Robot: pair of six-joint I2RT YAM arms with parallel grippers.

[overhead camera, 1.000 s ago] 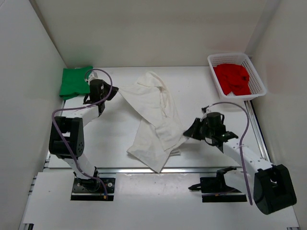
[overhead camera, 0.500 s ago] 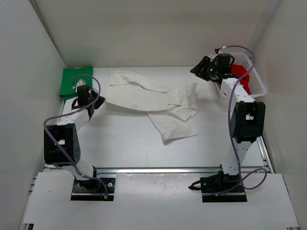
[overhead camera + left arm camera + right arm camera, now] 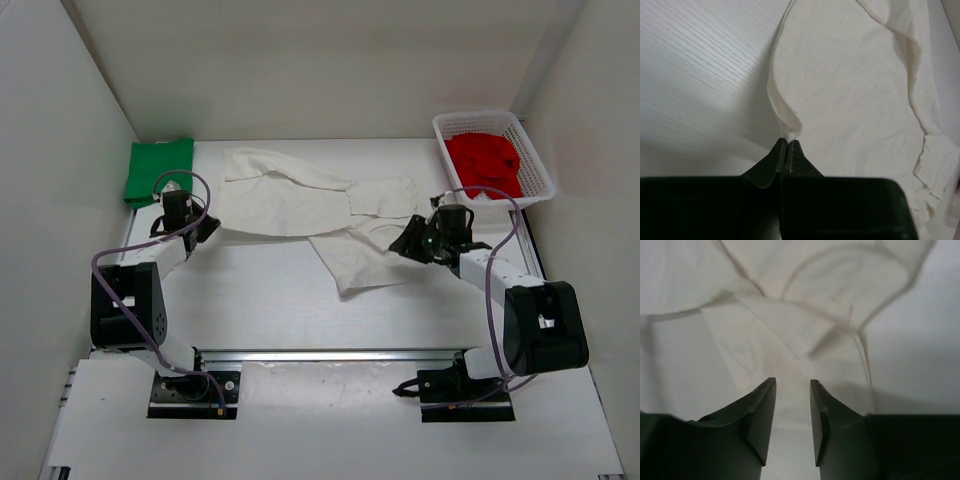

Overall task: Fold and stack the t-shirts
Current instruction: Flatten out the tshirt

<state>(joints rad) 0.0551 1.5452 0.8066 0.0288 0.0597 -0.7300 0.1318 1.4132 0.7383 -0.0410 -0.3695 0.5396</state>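
Note:
The off-white t-shirt lies spread sideways across the table, its lower part folded over toward the front. My left gripper is shut on its left edge; the left wrist view shows the fingertips pinching a fold of the off-white t-shirt. My right gripper stands open at the shirt's right edge. In the right wrist view its jaws hang apart just above the wrinkled cloth, gripping nothing. The green t-shirt lies folded at the back left. The red t-shirt sits crumpled in the basket.
A white plastic mesh basket stands at the back right corner. White walls close in the table on the left, back and right. A metal rail runs along the near edge in front of the arm bases.
The off-white shirt went from a bunched diagonal heap to stretched sideways. My right gripper let go, swung up by the basket, then came back down to the shirt's right edge. The left gripper drew leftward, still gripping.

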